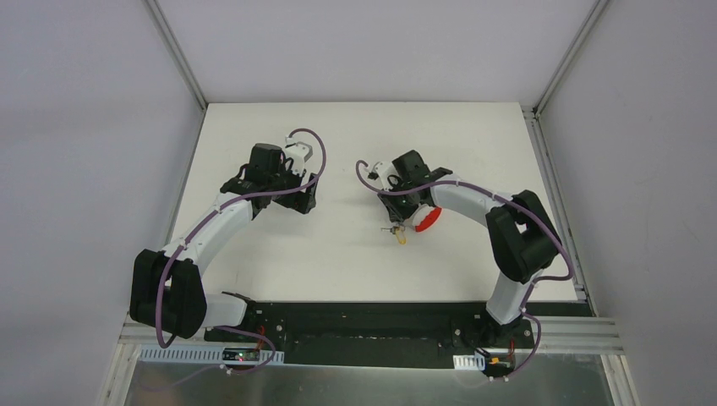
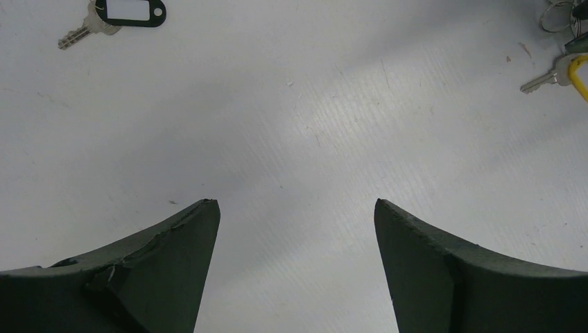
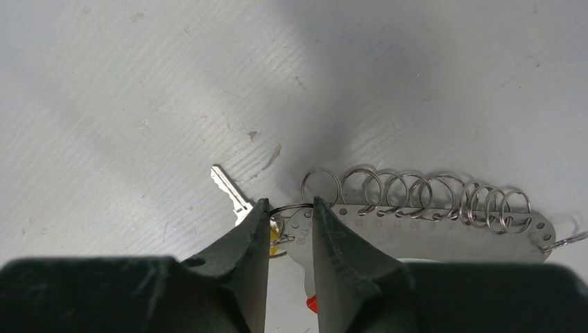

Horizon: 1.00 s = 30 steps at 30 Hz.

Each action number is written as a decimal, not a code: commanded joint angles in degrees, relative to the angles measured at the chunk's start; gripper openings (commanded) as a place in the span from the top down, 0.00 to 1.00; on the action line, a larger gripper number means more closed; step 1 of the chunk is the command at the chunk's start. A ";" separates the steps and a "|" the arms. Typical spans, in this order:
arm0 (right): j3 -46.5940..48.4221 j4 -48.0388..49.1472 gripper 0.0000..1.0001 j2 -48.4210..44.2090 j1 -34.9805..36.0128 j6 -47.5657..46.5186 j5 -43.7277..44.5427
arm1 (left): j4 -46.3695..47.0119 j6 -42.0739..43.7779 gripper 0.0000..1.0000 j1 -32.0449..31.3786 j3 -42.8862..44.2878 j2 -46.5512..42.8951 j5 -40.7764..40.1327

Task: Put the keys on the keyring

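Right gripper (image 3: 290, 205): fingers nearly together, a narrow slot left between them. In that slot we see the left end of the keyring (image 3: 430, 232), its flat metal plate and a small dark ring. We cannot tell whether the pads actually bite on it or only straddle it. The row of wire loops (image 3: 416, 193) runs off to the right of the fingers along the plate's upper edge, and a spot of the red band (image 3: 312, 303) shows below. A tagged key (image 3: 230, 189) lies just beside the left finger, blade pointing up-left, with a bit of yellow tag at its head. From above, the keyring sits mid-table under the right gripper (image 1: 399, 216). Left gripper (image 2: 297, 208): fingers wide apart, holding nothing, bare table (image 2: 298, 125) between them. The loose key (image 2: 93, 24) with its black tag lies well ahead and to the left.
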 commanded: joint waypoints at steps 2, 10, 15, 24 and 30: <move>1.99 -1.17 0.98 -3.93 -0.95 -1.47 -5.45 | -0.53 0.83 0.16 -0.35 2.19 -2.11 0.19; 2.70 -1.13 0.99 -7.27 -2.38 -1.26 -13.76 | 0.08 -0.47 0.16 -0.42 1.95 -1.31 3.49; 4.15 -0.65 1.00 -7.75 -3.26 0.98 -18.58 | 0.04 -3.56 0.19 -0.43 2.61 0.81 9.18; 5.58 3.70 0.96 -0.15 -1.90 8.90 -8.68 | -0.74 -4.67 0.23 -0.43 3.43 1.67 9.85; 8.43 4.45 0.96 4.95 -0.04 11.90 -4.52 | 0.09 -4.85 0.24 -0.34 2.85 0.22 7.35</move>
